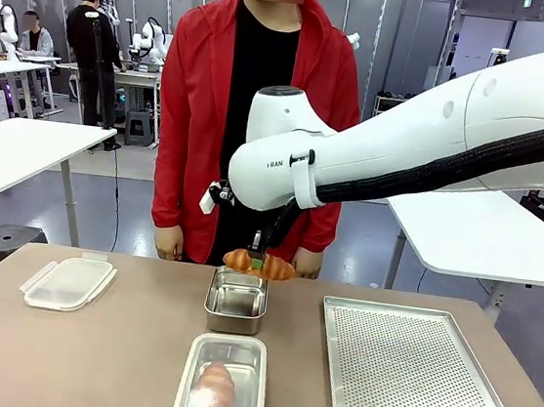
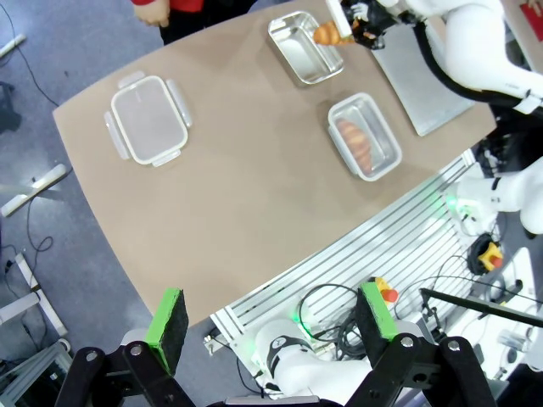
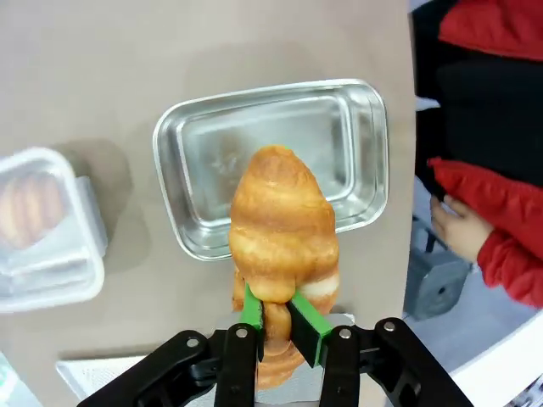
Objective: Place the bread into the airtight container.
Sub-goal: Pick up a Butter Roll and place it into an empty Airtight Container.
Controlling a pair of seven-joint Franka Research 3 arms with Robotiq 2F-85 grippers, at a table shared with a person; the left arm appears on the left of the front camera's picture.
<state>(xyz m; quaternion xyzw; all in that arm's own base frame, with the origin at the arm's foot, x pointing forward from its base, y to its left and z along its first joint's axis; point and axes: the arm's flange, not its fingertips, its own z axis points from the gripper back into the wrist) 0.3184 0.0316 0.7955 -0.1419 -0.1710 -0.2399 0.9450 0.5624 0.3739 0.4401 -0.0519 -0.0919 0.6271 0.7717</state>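
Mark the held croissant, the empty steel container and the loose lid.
croissant (image 3: 280,220), right wrist view, middle of crust.
empty steel container (image 1: 235,302), front view, bare floor.
loose lid (image 1: 68,283), front view, centre panel.

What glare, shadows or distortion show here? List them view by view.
Front view: even overhead light, with soft reflections inside the empty steel container. Left wrist view: the wide-angle lens bows the table edges. Right wrist view: the bread is sharp in the right gripper, with a faint shadow beside the steel container.
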